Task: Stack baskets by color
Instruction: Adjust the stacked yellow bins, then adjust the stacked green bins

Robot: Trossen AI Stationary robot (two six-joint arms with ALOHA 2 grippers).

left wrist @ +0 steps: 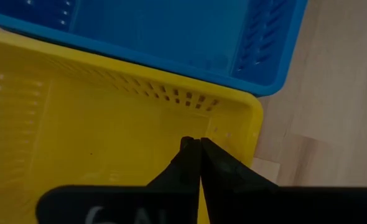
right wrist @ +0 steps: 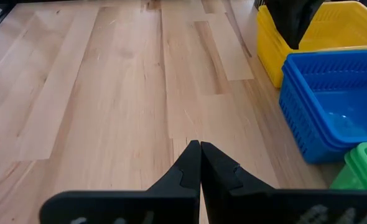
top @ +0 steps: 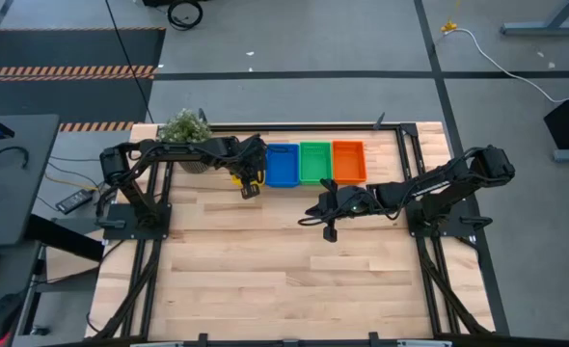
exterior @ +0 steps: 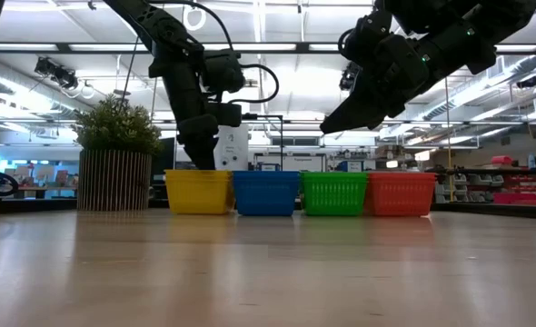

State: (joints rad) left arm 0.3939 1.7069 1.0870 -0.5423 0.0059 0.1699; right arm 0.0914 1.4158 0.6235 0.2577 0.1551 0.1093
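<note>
Since four stacks stand side by side, sorting looks nearly finished. Left gripper (left wrist: 199, 146), fingers together, holding nothing, sits inside the yellow basket (left wrist: 78, 124), blue basket (left wrist: 171, 31) just beyond. Right gripper (right wrist: 199, 149), fingers together, hovers empty. Next: lift left gripper clear.

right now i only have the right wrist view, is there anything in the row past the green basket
Observer: Yes, an orange basket sits beside the green basket and ends the row.
Operator: is the left gripper open
Observer: No, the left gripper is shut, over the inside of the yellow basket, by the corner nearest the blue basket.
Operator: whats on the yellow ones far side
Observer: A small potted plant.
</note>
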